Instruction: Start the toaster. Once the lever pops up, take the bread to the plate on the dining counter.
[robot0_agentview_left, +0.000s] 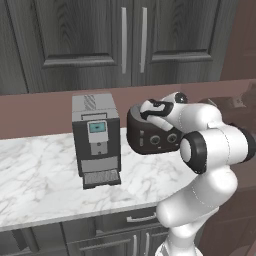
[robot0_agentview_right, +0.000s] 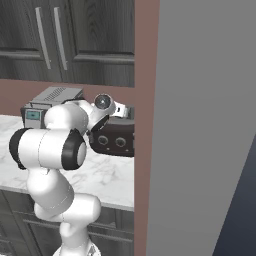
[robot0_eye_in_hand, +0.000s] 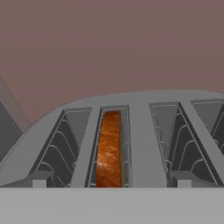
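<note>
Pincer (robot0_eye_in_hand: 108, 181) hung wide open and empty just above the toaster (robot0_eye_in_hand: 131, 131) in the hand view, its grey tips standing either side of a slot that held the bread (robot0_eye_in_hand: 109, 148), an orange-brown slice sunk deep between the wire guides. By that, the step in hand was most likely the retrieval of the slice; the next move would call for a straight descent so the tips passed on each side of the bread without catching the guides, then a close and a vertical lift.

From the left base view, the toaster (robot0_agentview_left: 150, 137) sat on the marble desk (robot0_agentview_left: 45, 175) against the brown wall, with the arm's wrist over its top. A grey coffee machine (robot0_agentview_left: 96, 140) stood just left of it, close enough to crowd a sideways swing.

From the right base view, the toaster (robot0_agentview_right: 117, 137) lay beside a brown wall edge, and a broad grey panel (robot0_agentview_right: 205, 125) shut off everything to the right.
</note>
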